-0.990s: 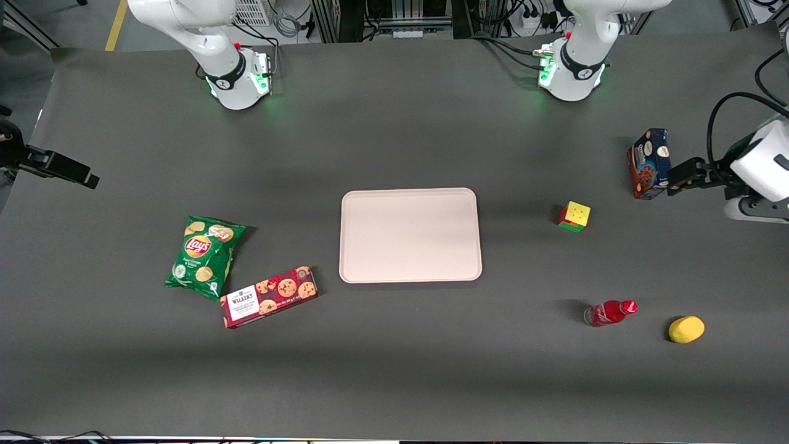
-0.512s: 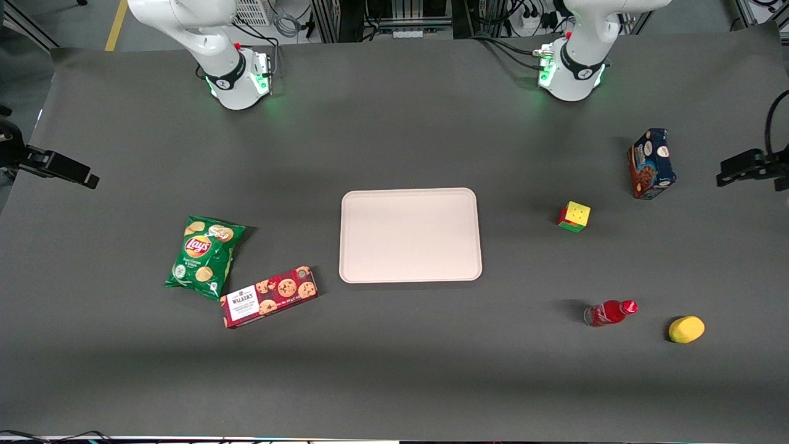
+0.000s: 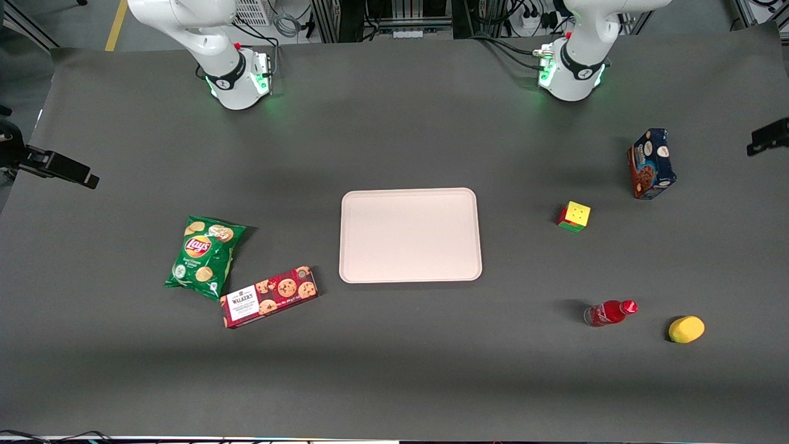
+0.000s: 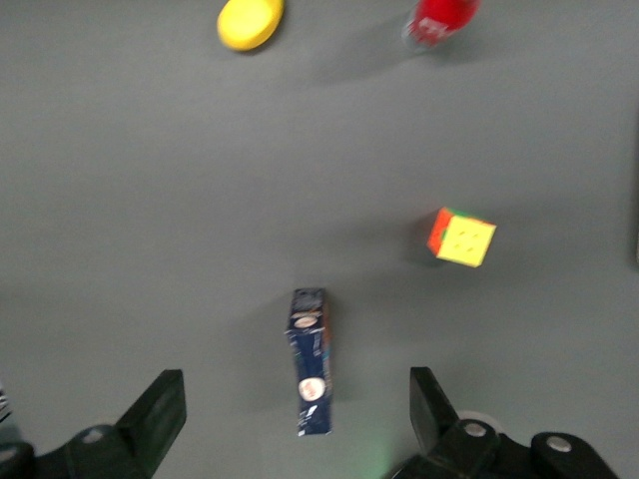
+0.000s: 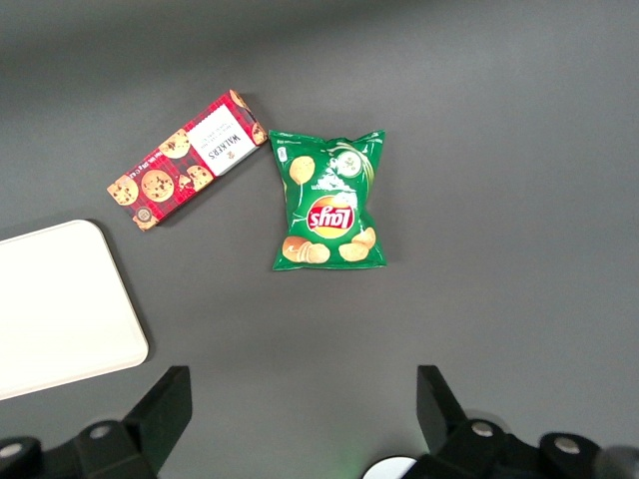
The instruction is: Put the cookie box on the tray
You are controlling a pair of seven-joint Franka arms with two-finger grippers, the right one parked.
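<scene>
The cookie box [image 3: 651,163] stands upright on the table toward the working arm's end, a navy carton with a reddish-brown cookie face. In the left wrist view the cookie box [image 4: 311,361] appears edge-on, well below the camera. My gripper [image 4: 297,396] is open, high above the box, its two dark fingers [image 4: 160,404] spread wide and holding nothing. In the front view only a dark tip of the gripper [image 3: 767,137] shows at the table's end, apart from the box. The pale pinkish tray [image 3: 410,234] lies bare at the table's middle.
A colour cube [image 3: 574,216] sits between tray and cookie box. A red bottle [image 3: 609,312] and a yellow object [image 3: 686,329] lie nearer the front camera. A green chip bag [image 3: 204,256] and red tartan Walkers box [image 3: 270,296] lie toward the parked arm's end.
My gripper has pulled away from beside the cookie box toward the table's end, almost leaving the front view. The box and the other objects have not moved.
</scene>
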